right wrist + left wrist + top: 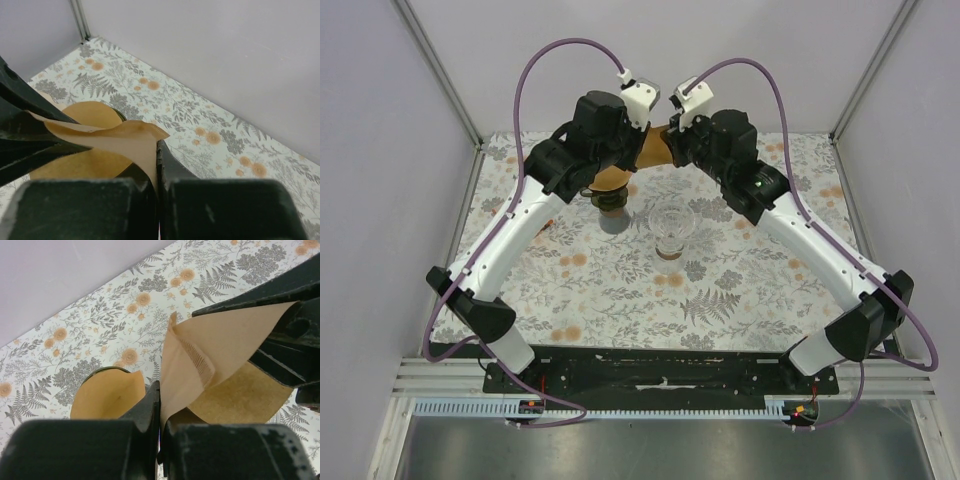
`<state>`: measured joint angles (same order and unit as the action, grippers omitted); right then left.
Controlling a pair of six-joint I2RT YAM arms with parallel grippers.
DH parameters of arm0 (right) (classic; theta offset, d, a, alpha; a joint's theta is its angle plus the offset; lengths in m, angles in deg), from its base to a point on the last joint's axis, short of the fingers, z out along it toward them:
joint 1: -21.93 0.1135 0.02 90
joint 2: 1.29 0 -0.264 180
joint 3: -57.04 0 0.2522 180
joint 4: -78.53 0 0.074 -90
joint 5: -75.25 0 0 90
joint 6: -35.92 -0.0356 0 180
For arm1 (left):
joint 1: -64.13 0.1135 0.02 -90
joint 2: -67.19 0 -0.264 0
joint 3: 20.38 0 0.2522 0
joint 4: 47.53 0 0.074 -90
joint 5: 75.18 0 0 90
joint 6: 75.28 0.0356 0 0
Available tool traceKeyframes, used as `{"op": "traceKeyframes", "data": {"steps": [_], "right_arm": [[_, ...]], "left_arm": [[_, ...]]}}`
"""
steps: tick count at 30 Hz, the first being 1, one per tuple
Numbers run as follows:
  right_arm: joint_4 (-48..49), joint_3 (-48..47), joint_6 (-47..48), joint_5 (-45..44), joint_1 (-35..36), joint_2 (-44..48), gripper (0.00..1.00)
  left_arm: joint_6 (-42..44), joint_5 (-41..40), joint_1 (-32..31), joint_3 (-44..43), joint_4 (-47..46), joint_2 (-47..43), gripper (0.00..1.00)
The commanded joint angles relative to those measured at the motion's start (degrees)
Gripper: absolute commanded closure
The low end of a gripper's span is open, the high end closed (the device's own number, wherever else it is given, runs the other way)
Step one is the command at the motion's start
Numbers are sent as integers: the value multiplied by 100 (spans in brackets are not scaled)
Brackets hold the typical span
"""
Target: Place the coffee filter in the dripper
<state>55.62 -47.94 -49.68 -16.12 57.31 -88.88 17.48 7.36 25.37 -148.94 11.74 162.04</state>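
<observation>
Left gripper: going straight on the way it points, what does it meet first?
Beyond the coffee filter pinched in its jaws, the left gripper likely meets the floral table first; the right gripper sits right of that line. Depth unclear.

Floral-clothed table (740,290), seen from above: the dripper (672,222) stands near the centre. A stack of filters (609,180) sits just beside it at the dripper's 10 o'clock. At the dripper's 12 o'clock, towards the far edge, a single coffee filter (225,340) hangs in the air above the table and clear of the stack. The left gripper (160,405) pinches one edge from 9 o'clock. The right gripper (156,150) pinches the opposite edge from 3 o'clock. The arm bases sit at the table's 7 and 5 o'clock, on the near edge.
</observation>
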Motion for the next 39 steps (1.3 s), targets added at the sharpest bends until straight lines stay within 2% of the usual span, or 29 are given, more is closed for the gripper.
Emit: {"op": "traceKeyframes", "data": {"steps": [1, 5, 9, 10, 16, 24, 27, 32, 37, 39], "right_arm": [[-490, -255, 131, -637, -75, 234, 100], [-1158, -493, -114, -155, -118, 190, 100], [-1817, -721, -431, 390, -162, 163, 100], [-1949, -730, -432, 478, -171, 172, 100], [-2363, -477, -730, 822, -329, 461, 100], [-2425, 174, -660, 1462, -655, 787, 100], [-2600, 262, -783, 1885, -655, 726, 100], [-2812, 499, -844, 1929, -646, 691, 100], [-2812, 667, -871, 2061, -655, 612, 91], [-2795, 684, -871, 2088, -655, 559, 84]], "left_arm": [[347, -326, -8, -139, -43, -142, 89], [251, 455, -8, -174, 53, -177, 63], [172, 676, -8, -148, 63, -133, 59], [163, 676, -8, -139, 71, -116, 59], [119, 588, -8, -147, 36, -37, 98], [181, 720, -17, 115, 124, -19, 98], [119, 1097, -17, 300, 220, 25, 98], [-30, 1414, -17, 608, 317, 69, 98], [-153, 1695, -17, 670, 537, 192, 98], [-206, 1800, -17, 705, 572, 210, 98]]}}
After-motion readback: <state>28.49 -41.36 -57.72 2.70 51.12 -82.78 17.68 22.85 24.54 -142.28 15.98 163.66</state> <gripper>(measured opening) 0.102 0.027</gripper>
